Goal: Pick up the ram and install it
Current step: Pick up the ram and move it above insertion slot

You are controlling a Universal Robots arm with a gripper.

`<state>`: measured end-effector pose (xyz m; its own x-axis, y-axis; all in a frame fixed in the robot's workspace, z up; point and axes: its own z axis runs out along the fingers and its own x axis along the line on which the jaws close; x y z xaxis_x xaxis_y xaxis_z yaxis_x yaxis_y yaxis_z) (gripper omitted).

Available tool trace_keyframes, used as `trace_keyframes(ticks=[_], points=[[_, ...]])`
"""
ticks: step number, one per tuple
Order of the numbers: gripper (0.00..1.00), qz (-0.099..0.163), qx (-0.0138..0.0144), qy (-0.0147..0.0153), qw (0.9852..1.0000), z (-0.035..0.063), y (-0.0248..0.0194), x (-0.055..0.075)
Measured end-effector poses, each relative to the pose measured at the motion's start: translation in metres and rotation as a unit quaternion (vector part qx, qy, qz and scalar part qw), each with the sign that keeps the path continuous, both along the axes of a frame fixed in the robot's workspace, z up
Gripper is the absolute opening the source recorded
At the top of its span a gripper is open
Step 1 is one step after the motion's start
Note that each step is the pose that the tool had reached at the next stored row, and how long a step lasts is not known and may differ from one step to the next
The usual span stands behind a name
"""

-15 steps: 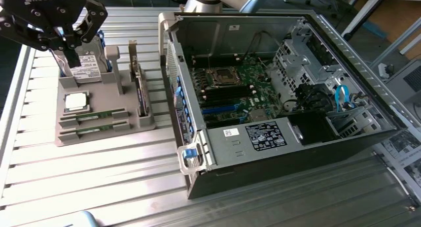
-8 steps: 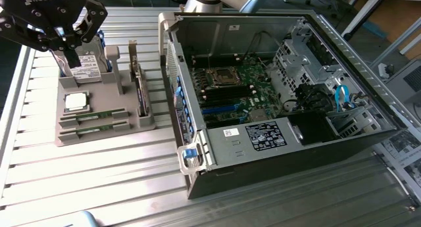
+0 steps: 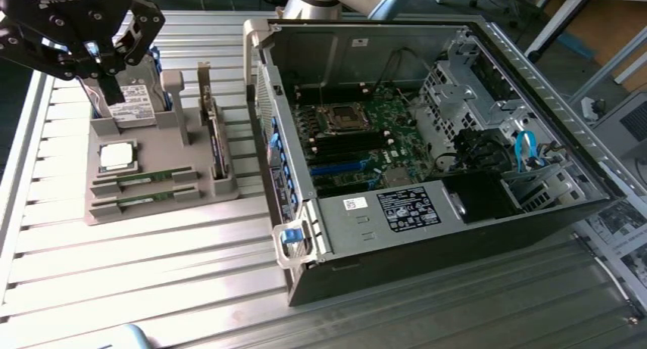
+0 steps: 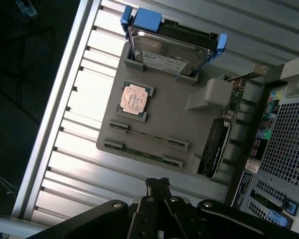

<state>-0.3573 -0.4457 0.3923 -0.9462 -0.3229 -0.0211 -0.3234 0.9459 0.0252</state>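
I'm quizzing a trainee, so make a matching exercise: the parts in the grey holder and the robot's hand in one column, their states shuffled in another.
1 thin green ram sticks
2 square silver CPU chip
3 silver hard drive with white label
4 black robot hand

A shut
B flat in square recess
C standing in wide end slot
D on edge in narrow slots

Pairs: 1-D, 2-B, 3-C, 4-A
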Motion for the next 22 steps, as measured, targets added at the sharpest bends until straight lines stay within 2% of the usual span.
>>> trace_keyframes(ticks=[22], points=[[0.11, 0.043, -0.0043, 0.0000, 0.9991, -0.0004, 0.0000, 0.0000]])
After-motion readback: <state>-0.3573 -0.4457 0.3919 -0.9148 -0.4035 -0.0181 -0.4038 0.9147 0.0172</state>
